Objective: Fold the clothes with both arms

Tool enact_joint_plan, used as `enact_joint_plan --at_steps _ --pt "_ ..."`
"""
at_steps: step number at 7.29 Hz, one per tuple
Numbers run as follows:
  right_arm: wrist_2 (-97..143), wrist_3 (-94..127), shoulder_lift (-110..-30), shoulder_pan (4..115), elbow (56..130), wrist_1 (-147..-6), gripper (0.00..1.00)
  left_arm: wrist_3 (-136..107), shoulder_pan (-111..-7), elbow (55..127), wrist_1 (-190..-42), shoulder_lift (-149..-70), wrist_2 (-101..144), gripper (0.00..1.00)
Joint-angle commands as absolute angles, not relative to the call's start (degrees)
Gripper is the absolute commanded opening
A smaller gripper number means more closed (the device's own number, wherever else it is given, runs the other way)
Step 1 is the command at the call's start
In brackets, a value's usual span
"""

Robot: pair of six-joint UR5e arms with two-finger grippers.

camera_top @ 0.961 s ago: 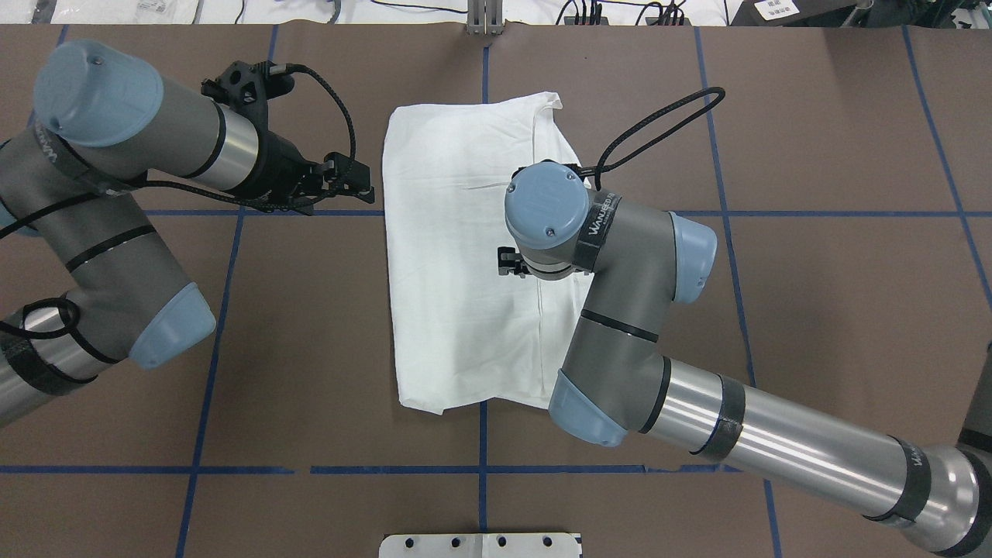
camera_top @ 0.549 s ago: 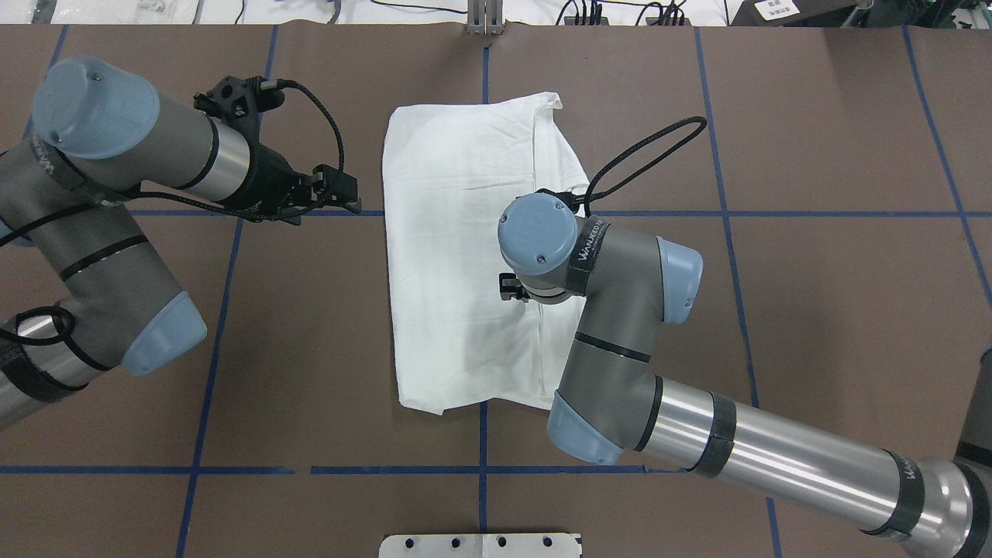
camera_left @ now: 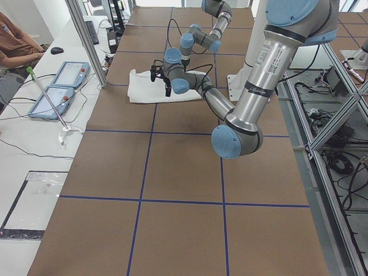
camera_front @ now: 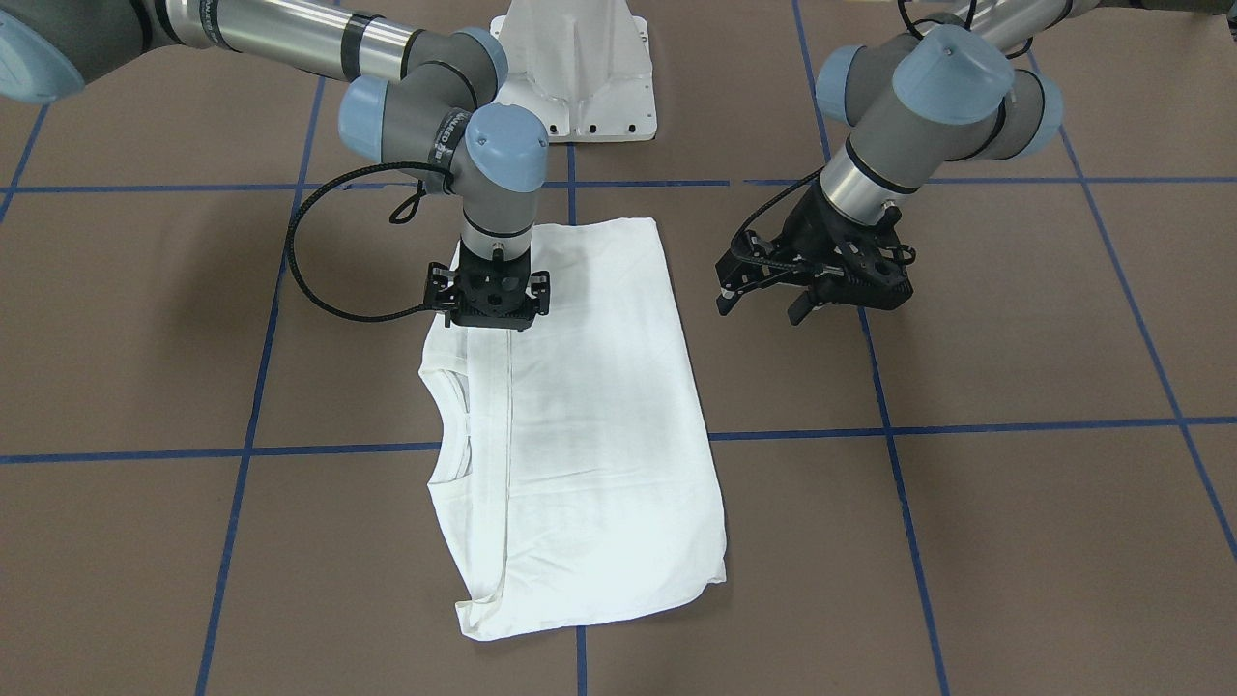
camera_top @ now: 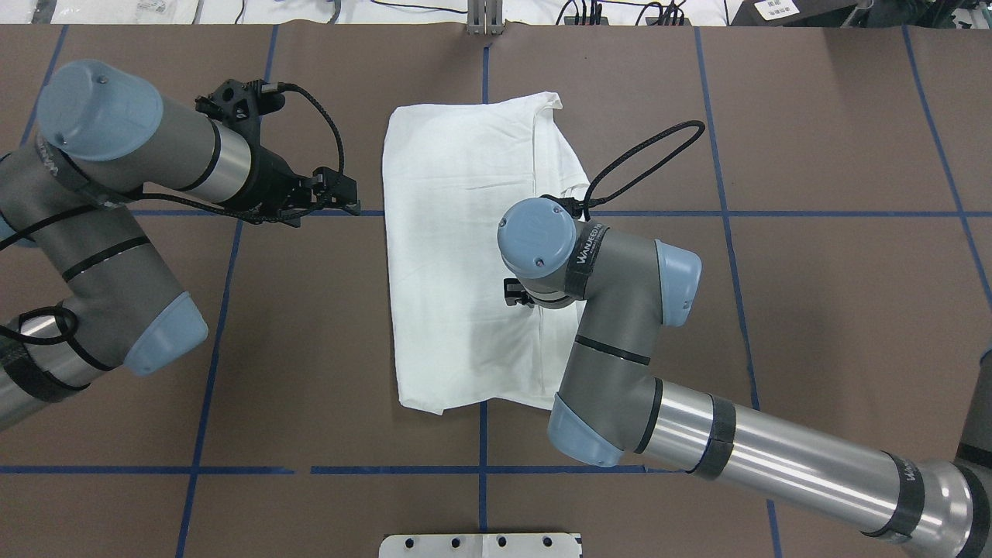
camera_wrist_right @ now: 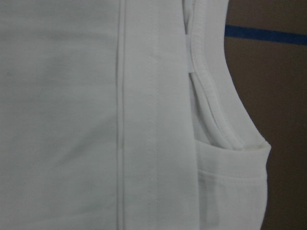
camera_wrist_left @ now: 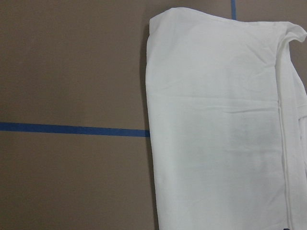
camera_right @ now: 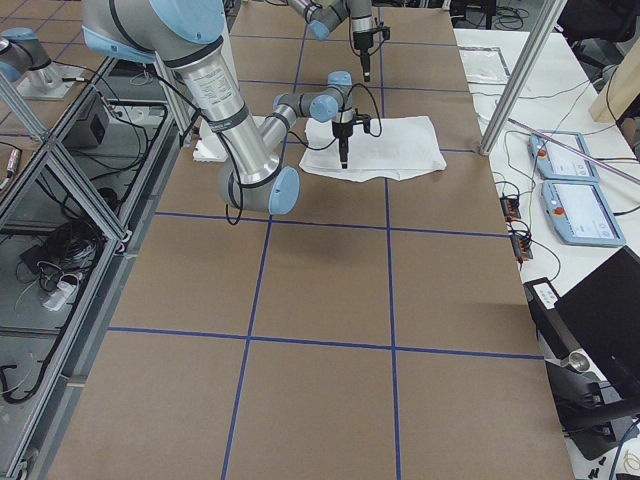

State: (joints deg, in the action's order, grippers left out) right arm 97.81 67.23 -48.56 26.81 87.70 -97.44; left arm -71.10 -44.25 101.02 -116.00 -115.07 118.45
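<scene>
The white shirt (camera_front: 580, 416) lies folded into a long rectangle near the middle of the brown table (camera_front: 1015, 503), its collar (camera_wrist_right: 211, 105) at one long edge. The right gripper (camera_front: 491, 302) points straight down over the shirt near that edge; whether its fingers are apart I cannot tell. The left gripper (camera_front: 768, 295) hovers beside the shirt, fingers spread, holding nothing
</scene>
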Motion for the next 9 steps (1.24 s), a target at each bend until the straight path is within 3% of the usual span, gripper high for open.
enact_joint_plan --at_steps 1,9 --pt "97.82 67.24 -49.3 26.81 87.8 -97.56 1.0 -71.1 -44.21 100.9 -116.02 -115.22 118.39 1.0" --pt "97.82 65.66 -50.44 26.89 90.35 -101.51 1.0 -71.54 -44.03 96.87 -120.3 -115.84 118.48 1.0"
